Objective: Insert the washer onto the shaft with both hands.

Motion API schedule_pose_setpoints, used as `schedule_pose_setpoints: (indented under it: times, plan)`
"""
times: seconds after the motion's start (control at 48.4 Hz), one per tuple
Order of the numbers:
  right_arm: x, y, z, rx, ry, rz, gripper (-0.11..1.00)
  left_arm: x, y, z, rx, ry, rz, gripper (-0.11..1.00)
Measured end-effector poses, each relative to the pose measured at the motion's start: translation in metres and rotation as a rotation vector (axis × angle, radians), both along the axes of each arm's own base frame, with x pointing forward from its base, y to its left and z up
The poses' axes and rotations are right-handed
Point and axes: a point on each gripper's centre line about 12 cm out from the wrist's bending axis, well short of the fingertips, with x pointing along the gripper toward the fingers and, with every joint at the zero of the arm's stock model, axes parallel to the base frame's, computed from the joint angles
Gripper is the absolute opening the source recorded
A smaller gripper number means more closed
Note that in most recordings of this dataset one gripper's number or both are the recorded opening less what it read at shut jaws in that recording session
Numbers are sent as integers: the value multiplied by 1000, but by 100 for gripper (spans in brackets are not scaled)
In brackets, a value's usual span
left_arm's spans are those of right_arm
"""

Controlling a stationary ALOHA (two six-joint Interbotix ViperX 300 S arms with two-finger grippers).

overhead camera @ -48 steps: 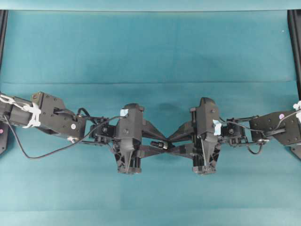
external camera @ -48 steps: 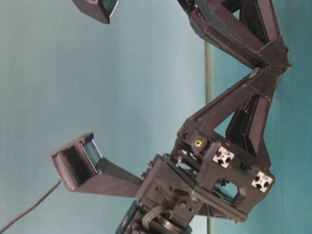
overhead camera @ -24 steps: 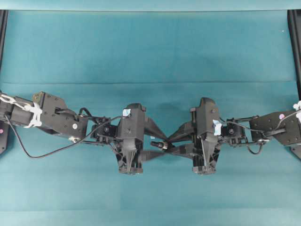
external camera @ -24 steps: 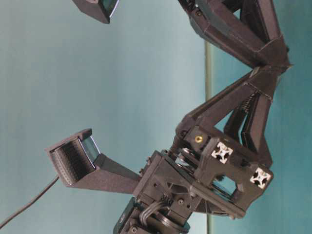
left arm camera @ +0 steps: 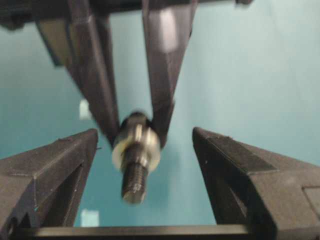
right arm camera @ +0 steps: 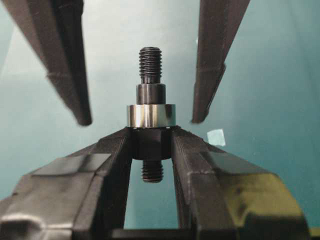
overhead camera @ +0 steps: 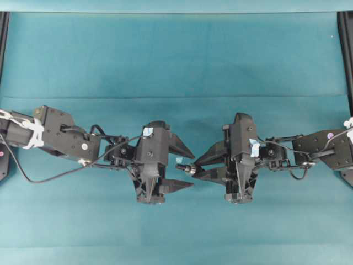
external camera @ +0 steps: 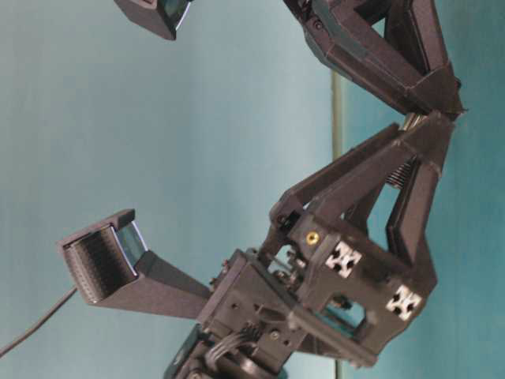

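My right gripper (right arm camera: 151, 131) is shut on the thick lower part of the shaft (right arm camera: 150, 62), a dark stepped rod with a threaded tip. In the overhead view the shaft (overhead camera: 185, 167) points left. The washer (right arm camera: 150, 115), a shiny grey ring, sits around the shaft just beyond the right fingertips. My left gripper (left arm camera: 145, 131) is open, its two fingers (right arm camera: 75, 75) standing apart on either side of the threaded tip without touching it. In the left wrist view the washer (left arm camera: 136, 145) and the shaft (left arm camera: 134, 177) show blurred between the open fingers.
A teal cloth (overhead camera: 176, 55) covers the table below both arms. Small pale scraps (right arm camera: 216, 137) lie on it under the grippers. Black frame rails (overhead camera: 346, 55) run down the left and right edges. A cable (overhead camera: 49, 176) hangs from the left arm.
The left gripper has opened wide, letting go of the washer. The washer stays on the shaft. The right gripper has kept still.
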Motion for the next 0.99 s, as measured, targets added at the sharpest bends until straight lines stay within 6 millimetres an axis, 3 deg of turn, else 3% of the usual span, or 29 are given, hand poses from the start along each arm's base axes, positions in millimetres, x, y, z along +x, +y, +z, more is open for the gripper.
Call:
schedule_pose_setpoints:
  times: [0.268, 0.723, 0.991]
  plan:
    - [0, 1, 0, 0, 5, 2, 0, -19, 12, 10, 2, 21, 27, 87]
    - [-1, 2, -1, -1, 12, 7, 0, -79, 13, 23, 3, 69, 22, 87]
    - [-1, 2, -1, -1, 12, 7, 0, -97, 14, 28, 8, 126, 22, 87]
